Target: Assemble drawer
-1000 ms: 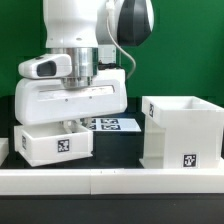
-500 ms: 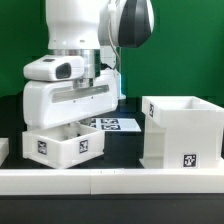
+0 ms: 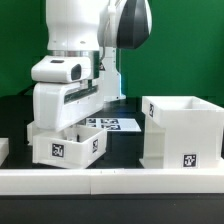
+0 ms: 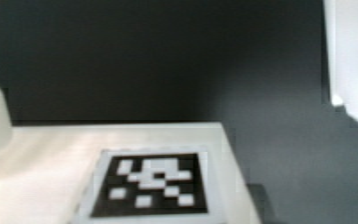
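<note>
A small white drawer tray (image 3: 68, 144) sits low over the black table at the exterior view's left, turned at an angle, with tags on two walls. My gripper (image 3: 71, 127) reaches down into it, and its wall looks clamped between the fingers, whose tips are hidden. The wrist view shows the tray's white wall and tag (image 4: 155, 184) very close, with part of a finger in sight at the left edge. The tall white housing (image 3: 181, 130) stands open-topped at the right, apart from the tray. The edge of a second white tray (image 3: 3, 150) shows at the far left.
The marker board (image 3: 111, 124) lies flat on the table behind the tray. A long low white rail (image 3: 120, 181) runs along the front. A green wall is behind. Dark table (image 4: 176, 60) fills most of the wrist view.
My hand has turned about its vertical axis and the tray has turned with it, from one angle to another. It has also shifted slightly toward the exterior view's right.
</note>
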Controlling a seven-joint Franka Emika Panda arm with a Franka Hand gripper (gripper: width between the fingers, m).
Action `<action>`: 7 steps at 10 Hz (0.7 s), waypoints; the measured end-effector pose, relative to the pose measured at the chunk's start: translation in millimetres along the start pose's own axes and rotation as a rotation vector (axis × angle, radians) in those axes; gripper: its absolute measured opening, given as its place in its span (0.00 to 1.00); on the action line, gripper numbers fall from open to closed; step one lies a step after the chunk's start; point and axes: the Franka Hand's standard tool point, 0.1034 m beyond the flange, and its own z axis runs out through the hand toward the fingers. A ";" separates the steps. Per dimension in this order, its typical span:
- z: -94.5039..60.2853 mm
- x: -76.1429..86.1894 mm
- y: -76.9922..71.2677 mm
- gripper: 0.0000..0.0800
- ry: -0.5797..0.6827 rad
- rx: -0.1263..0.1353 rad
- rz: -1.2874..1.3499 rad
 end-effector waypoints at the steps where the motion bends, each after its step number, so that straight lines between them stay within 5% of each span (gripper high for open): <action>1: 0.0 1.9 -0.2 0.05 -0.006 0.000 -0.064; 7: 4.9 38.1 -9.9 0.05 -0.011 0.007 -0.218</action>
